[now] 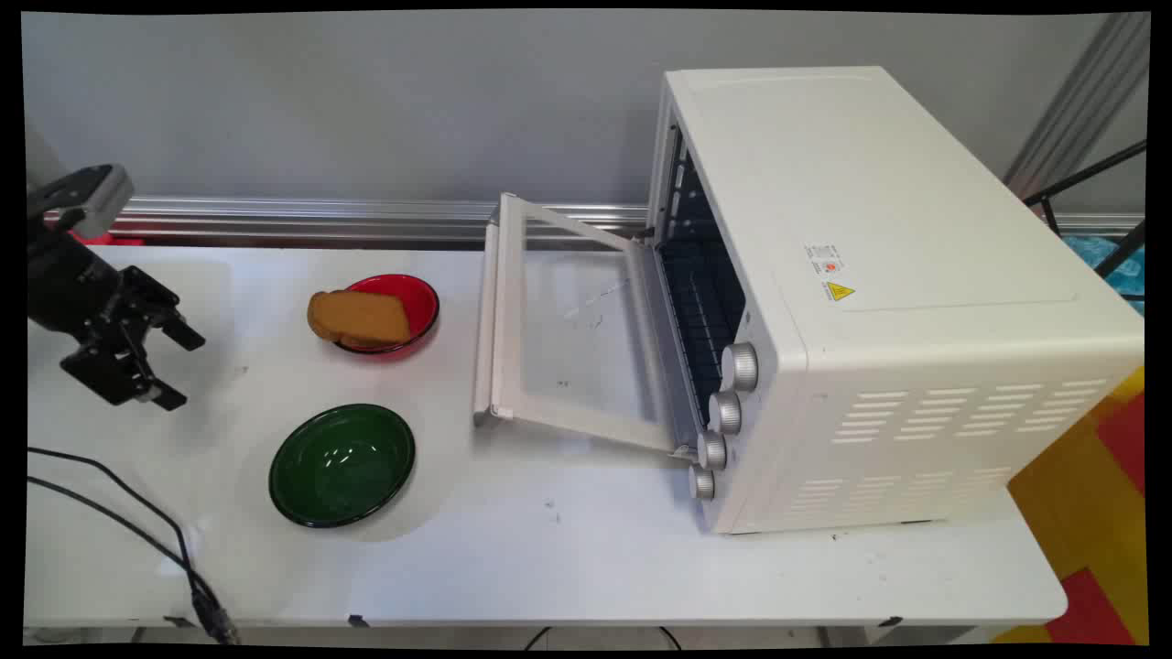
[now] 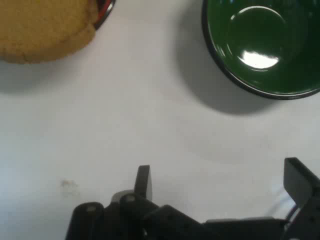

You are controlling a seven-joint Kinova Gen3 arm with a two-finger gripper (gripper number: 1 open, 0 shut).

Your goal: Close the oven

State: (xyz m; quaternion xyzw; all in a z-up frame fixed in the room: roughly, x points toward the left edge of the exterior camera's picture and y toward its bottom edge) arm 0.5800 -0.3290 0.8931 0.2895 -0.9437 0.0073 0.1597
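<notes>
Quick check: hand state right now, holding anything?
Hand: open and empty, above bare table short of the green bowl and the bread.

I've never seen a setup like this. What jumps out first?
A big white toaster oven fills the table's right side, its glass door folded down open. Left of it sit a red plate carrying a slice of bread and an empty green bowl. The black gripper hangs open at far left.

green bowl [image 2: 262, 45] cropped in hand view, bread [image 2: 42, 30] cropped too
</notes>
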